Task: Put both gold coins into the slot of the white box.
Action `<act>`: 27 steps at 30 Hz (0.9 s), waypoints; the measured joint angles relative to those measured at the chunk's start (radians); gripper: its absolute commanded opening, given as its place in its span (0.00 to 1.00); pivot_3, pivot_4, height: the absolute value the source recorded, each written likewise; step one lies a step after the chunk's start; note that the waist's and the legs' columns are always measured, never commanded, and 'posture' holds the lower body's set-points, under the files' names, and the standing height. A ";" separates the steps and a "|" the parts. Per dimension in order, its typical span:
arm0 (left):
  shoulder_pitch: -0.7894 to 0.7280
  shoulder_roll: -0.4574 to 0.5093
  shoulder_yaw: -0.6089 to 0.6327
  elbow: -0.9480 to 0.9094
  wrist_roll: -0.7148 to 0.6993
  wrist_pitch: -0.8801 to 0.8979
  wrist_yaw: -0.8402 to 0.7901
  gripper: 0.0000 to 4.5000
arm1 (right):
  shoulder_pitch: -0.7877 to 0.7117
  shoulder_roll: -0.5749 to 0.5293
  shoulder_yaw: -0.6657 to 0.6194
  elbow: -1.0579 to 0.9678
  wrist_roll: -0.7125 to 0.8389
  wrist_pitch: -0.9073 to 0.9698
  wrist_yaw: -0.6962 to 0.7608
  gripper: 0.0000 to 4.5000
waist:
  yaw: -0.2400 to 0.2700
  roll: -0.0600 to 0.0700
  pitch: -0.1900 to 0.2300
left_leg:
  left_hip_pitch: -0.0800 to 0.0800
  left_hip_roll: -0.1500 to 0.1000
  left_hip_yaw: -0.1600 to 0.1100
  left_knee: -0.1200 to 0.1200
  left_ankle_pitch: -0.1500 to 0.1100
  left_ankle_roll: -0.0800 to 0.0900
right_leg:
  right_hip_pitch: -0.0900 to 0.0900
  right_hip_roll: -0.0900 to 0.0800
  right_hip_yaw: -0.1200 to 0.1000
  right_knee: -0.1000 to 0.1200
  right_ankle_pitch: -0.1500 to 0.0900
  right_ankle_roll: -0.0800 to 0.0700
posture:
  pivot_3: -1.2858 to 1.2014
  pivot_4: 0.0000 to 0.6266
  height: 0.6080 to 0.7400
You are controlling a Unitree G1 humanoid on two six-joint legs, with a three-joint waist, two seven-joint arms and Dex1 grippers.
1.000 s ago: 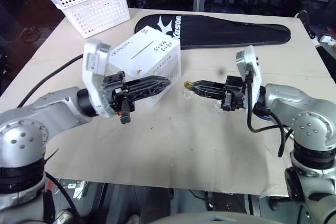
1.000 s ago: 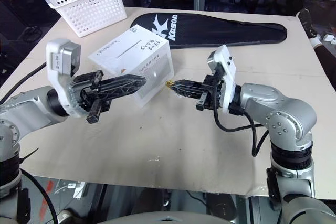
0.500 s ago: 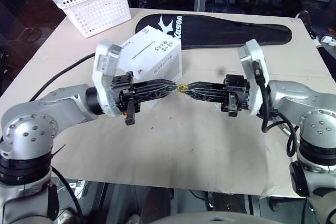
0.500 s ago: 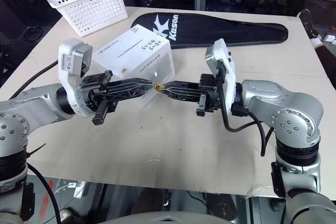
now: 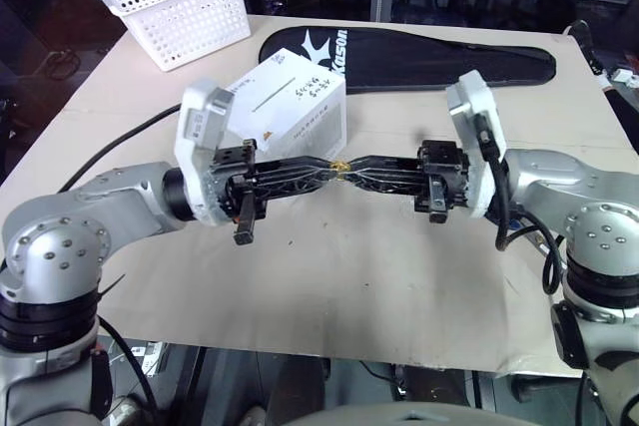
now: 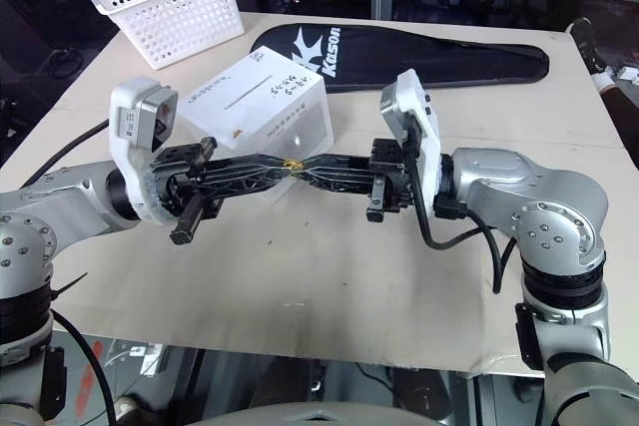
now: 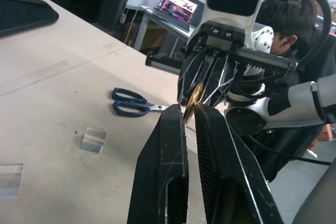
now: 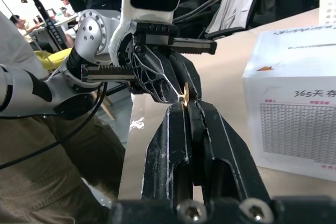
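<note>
Pale tabletop (image 5: 329, 276) fills the scene, backed by dark windows. Above its middle the two arms reach toward each other, both held level. The left gripper (image 5: 334, 166) points to the right and the right gripper (image 5: 351, 166) points to the left, so their tips meet in the air just in front of the white box (image 5: 290, 107).

A gold coin (image 5: 341, 165) sits edge-on exactly where the tips meet. In the left wrist view the coin stands between the left gripper's fingers (image 7: 173, 129), which are nearly together around it, while the right gripper's fingers (image 8: 178, 124) are pressed tight on the same coin from the opposite side.

The white box stands on the table left of centre, its slot (image 5: 272, 99) on the top face, uncovered. A white basket (image 5: 178, 7) sits at the far left corner, and a black racket cover (image 5: 419, 55) lies along the far edge. In the left wrist view, scissors (image 7: 131, 106) and two small clear cases (image 7: 93, 140) rest on the table.
</note>
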State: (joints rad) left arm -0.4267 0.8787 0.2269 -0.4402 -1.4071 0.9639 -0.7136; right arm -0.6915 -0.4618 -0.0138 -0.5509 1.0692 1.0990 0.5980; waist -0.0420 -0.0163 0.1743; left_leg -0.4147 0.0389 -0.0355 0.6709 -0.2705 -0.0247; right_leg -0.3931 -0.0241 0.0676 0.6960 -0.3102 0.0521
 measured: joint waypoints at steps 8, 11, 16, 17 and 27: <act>-0.018 -0.013 0.000 0.014 -0.004 0.013 -0.002 0.04 | 0.000 -0.001 -0.003 0.005 0.010 -0.011 -0.006 0.00 | 0.000 0.000 0.000 | 0.000 0.000 0.000 0.000 0.000 0.000 | 0.000 0.000 0.000 0.000 0.000 0.000 | 0.52 0.24 1.00; -0.018 -0.021 0.000 0.018 -0.009 0.015 -0.002 0.04 | 0.000 -0.003 -0.004 0.005 0.019 -0.011 -0.014 0.00 | 0.000 0.000 0.000 | 0.000 0.000 0.000 0.000 0.000 0.000 | 0.000 0.000 0.000 0.000 0.000 0.000 | 0.52 0.24 1.00; -0.018 -0.028 0.000 0.018 -0.010 0.015 -0.002 0.04 | 0.009 -0.001 -0.004 0.004 0.039 -0.012 -0.023 0.00 | 0.000 0.000 0.000 | 0.000 0.000 0.000 0.000 0.000 0.000 | 0.000 0.000 0.000 0.000 0.000 0.000 | 0.52 0.24 1.00; -0.018 -0.029 0.000 0.018 -0.011 0.016 -0.002 0.01 | 0.010 -0.002 -0.004 0.004 0.042 -0.012 -0.023 0.06 | 0.000 0.000 0.000 | 0.000 0.000 0.000 0.000 0.000 0.000 | 0.000 0.000 0.000 0.000 0.000 0.000 | 0.52 0.24 1.00; -0.023 0.014 0.071 0.081 -0.052 0.029 0.045 0.00 | 0.052 -0.038 -0.005 -0.031 0.068 -0.049 -0.048 0.93 | 0.000 0.000 0.000 | 0.000 0.000 -0.001 0.000 0.000 0.000 | 0.000 0.000 0.000 0.000 0.000 0.000 | 0.52 0.24 1.00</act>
State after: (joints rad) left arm -0.4497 0.8926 0.2979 -0.3590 -1.4591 0.9929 -0.6684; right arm -0.6399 -0.4996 -0.0185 -0.5817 1.1367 1.0497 0.5503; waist -0.0420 -0.0163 0.1747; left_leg -0.4147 0.0389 -0.0363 0.6709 -0.2705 -0.0247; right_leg -0.3932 -0.0242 0.0676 0.6960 -0.3102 0.0521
